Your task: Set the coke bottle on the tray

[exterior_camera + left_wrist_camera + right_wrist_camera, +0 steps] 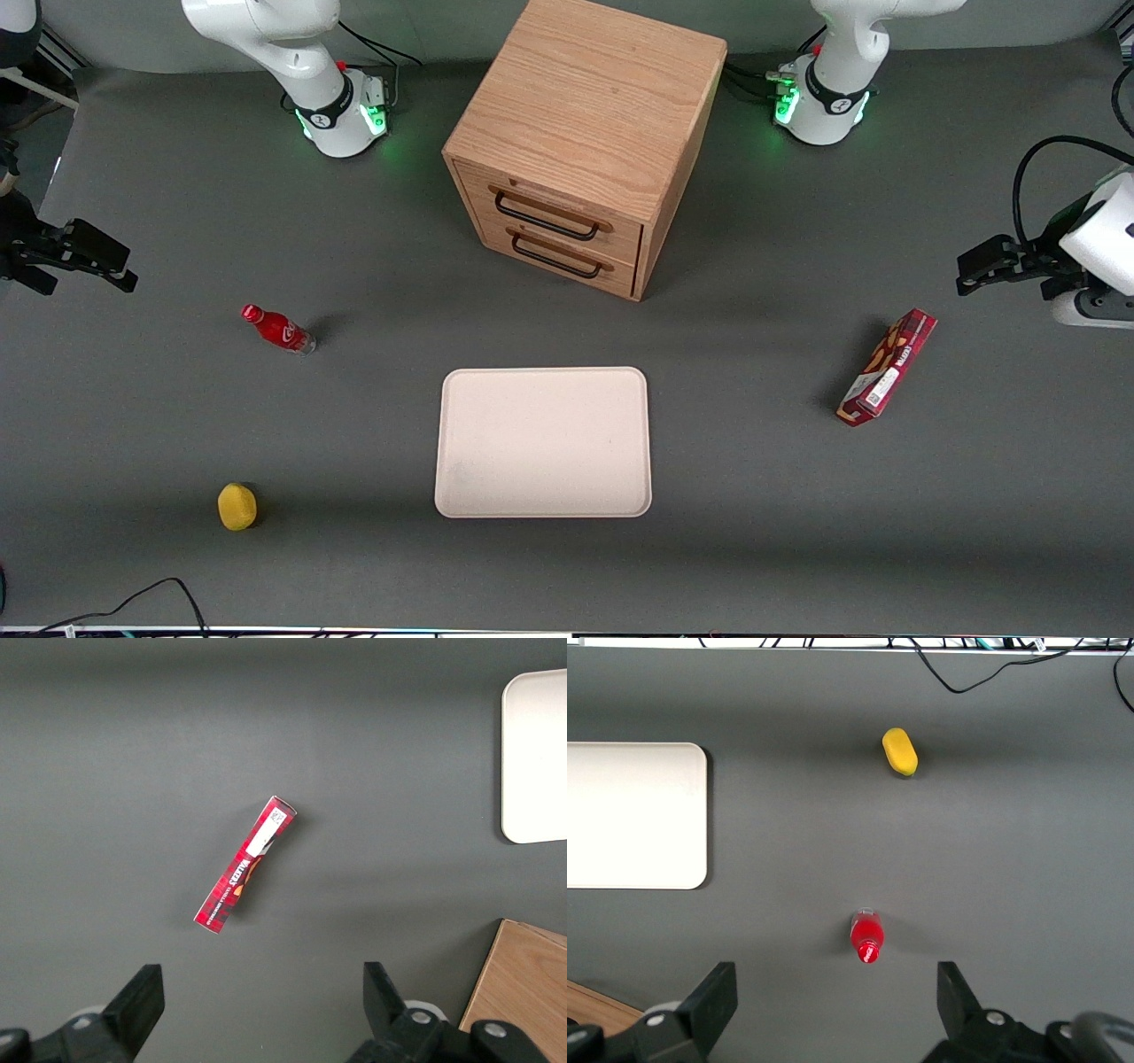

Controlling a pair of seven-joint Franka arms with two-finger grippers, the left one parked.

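Observation:
The coke bottle (277,329), small and red with a red cap, stands on the grey table toward the working arm's end. It also shows in the right wrist view (867,939), seen from above. The beige-pink tray (542,441) lies flat and empty in the middle of the table, in front of the drawer cabinet and nearer the front camera; its corner shows in the right wrist view (638,815). My right gripper (84,259) is open and empty, raised above the table's end, well apart from the bottle. In the right wrist view the gripper (835,1005) has its fingers spread wide.
A yellow lemon (236,506) lies nearer the front camera than the bottle. A wooden cabinet with two drawers (580,133) stands at mid-table. A red snack box (888,367) lies toward the parked arm's end. A black cable (159,594) runs at the front edge.

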